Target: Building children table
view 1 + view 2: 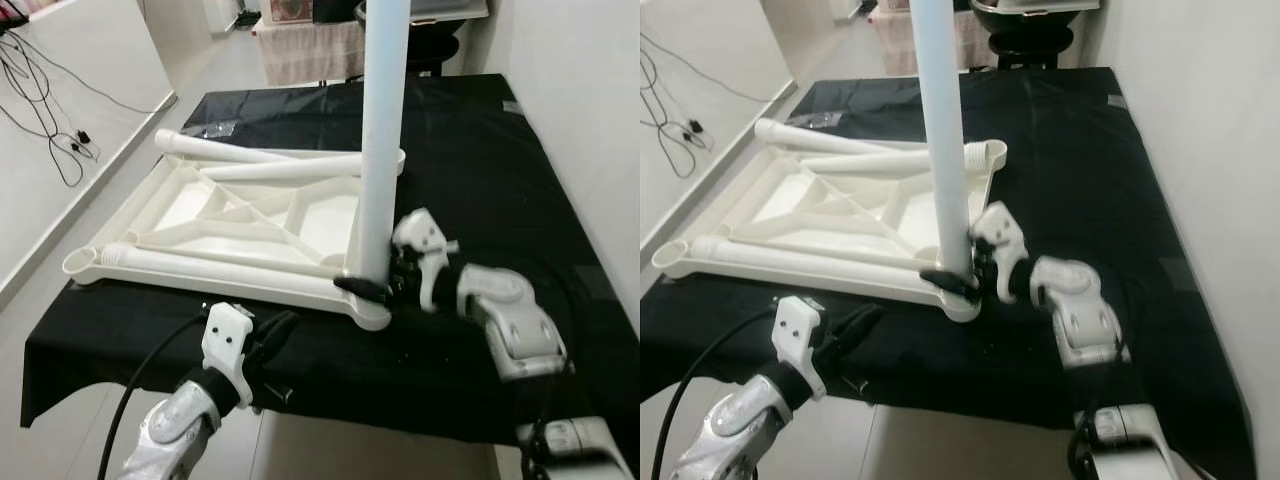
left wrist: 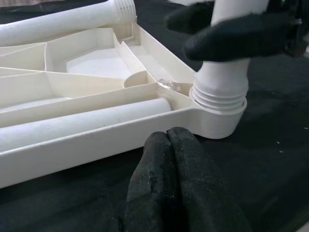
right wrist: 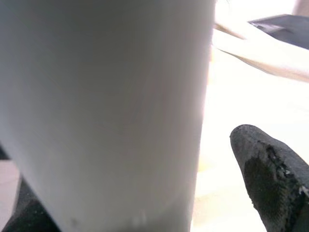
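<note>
Left gripper (image 1: 275,335), black fingers pressed shut, hovers empty near the black cloth-covered table's (image 1: 520,180) front edge.
Right gripper (image 1: 375,285) stands open around the upright white plastic leg tube (image 1: 384,120) at its base, seated in the near corner socket of the upturned cream ribbed tabletop (image 1: 250,225); three loose leg tubes (image 1: 280,168) lie inside it.

Looks like a home room, used as a makeshift assembly spot. Low surface under a black cloth (image 1: 480,180), light tiled floor (image 1: 90,70), loose cables (image 1: 45,110) hanging down the plain white wall (image 1: 590,90), draped furniture (image 1: 310,45) at the back.
</note>
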`<state>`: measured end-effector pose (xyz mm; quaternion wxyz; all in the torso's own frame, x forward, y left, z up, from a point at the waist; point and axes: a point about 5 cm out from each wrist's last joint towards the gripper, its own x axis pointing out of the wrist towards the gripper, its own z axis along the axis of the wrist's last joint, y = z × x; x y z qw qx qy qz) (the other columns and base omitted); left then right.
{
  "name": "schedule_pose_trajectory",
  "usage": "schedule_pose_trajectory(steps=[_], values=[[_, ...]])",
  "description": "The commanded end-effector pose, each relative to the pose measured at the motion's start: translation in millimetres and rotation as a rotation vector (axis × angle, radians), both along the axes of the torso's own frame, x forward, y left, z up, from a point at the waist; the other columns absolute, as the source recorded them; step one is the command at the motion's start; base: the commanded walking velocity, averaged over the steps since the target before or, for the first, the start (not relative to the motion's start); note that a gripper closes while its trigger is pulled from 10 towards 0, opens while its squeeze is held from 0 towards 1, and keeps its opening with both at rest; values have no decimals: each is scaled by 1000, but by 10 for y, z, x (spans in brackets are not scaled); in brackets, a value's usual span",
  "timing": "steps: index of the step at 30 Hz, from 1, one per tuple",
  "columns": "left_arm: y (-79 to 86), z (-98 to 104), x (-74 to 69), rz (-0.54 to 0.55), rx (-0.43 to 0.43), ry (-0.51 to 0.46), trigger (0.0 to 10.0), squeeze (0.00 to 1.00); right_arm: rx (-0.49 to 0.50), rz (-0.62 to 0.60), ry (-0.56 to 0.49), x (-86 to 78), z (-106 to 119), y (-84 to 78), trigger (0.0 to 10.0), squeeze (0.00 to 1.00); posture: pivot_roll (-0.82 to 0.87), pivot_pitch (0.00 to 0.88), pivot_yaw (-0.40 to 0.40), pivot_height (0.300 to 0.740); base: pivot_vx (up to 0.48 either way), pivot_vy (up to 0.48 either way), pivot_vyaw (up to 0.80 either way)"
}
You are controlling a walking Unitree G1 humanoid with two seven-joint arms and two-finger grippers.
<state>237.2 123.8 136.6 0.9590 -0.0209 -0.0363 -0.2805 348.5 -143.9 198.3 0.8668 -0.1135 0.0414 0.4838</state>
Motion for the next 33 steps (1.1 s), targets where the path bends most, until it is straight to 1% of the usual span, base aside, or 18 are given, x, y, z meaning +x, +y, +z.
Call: schedule_pose_trajectory(steps=[1, 2, 3, 8, 10, 15, 16, 17, 19, 21, 22, 23, 24, 25, 26, 27, 28, 33], values=[[17, -43, -17, 9, 14, 19, 10000, 0, 10, 60, 4, 19, -4, 83, 7961, 0, 31, 144, 97, 740, 0, 0, 0], [13, -41, -21, 9, 13, 18, 10000, 0, 18, 83, 4, 47, 25, 90, 7961, 0, 35, 146, 94, 740, 0, 0, 0], [9, -39, -22, 9, 12, 17, 10000, 0, 29, 110, 8, 76, 45, 96, 0, 0, 37, 150, 93, 740, 0, 0, 0], [4, -32, -31, 8, 10, 15, 10000, 0, 25, 195, 34, 90, 36, 83, 0, 0, 35, 157, 92, 740, 0, 0, 0], [4, -31, -34, 8, 9, 15, 10000, 0, 25, 201, 40, 90, 29, 74, 0, 0, 35, 157, 92, 740, 0, 0, 0], [3, -29, -36, 6, 6, 15, 10000, 0, 3, 155, 40, 91, -43, 9, 0, 0, 33, 156, 93, 740, 0, 0, 0], [3, -28, -35, 5, 5, 16, 10000, 0, -11, 90, 35, 103, -93, -28, 0, 0, 22, 164, 90, 740, 0, 0, 0], [3, -28, -35, 5, 5, 16, 10000, 0, -11, 90, 35, 103, -93, -28, 0, 0, 22, 164, 90, 740, 0, 0, 0], [12, -27, -34, 5, 6, 16, 10000, 0, -49, -158, 54, 70, -332, -86, 0, 0, 21, 169, 79, 740, 0, 0, 0], [12, -27, -34, 5, 6, 16, 10000, 0, -49, -158, 54, 70, -332, -86, 0, 0, 21, 169, 79, 740, 0, 0, 0], [35, -20, -27, 7, 9, 15, 10000, 0, -19, -477, 76, -15, -519, -78, 0, 0, 11, 179, 77, 740, 0, 0, 0], [35, -20, -27, 7, 9, 15, 10000, 0, -19, -477, 76, -15, -519, -78, 0, 0, 11, 179, 77, 740, 0, 0, 0], [57, -15, -9, 11, 14, 13, 10000, 0, -16, -678, 106, -253, -690, -4, 0, 0, 8, 186, 88, 740, 0, 0, 0], [75, -17, 16, 14, 19, 12, 10000, 0, -8, -802, 126, -437, -764, 59, 0, 0, -12, 168, 98, 740, 0, 0, 0], [75, -17, 16, 14, 19, 12, 10000, 0, -8, -802, 126, -437, -764, 59, 0, 0, -12, 168, 98, 740, 0, 0, 0], [84, -20, 34, 16, 22, 11, 10000, 0, 1, -858, 133, -543, -786, 99, 0, 0, -16, 164, 100, 740, 0, 0, 0], [83, -25, 56, 16, 23, 12, 10000, 0, -9, -831, 107, -522, -762, 147, 0, 0, -17, 156, 102, 740, 0, 0, 0], [72, -37, 88, 12, 24, 15, 10000, 0, -28, -805, 80, -414, -740, 162, 0, 0, 4, 136, 85, 740, 0, 0, 0]])
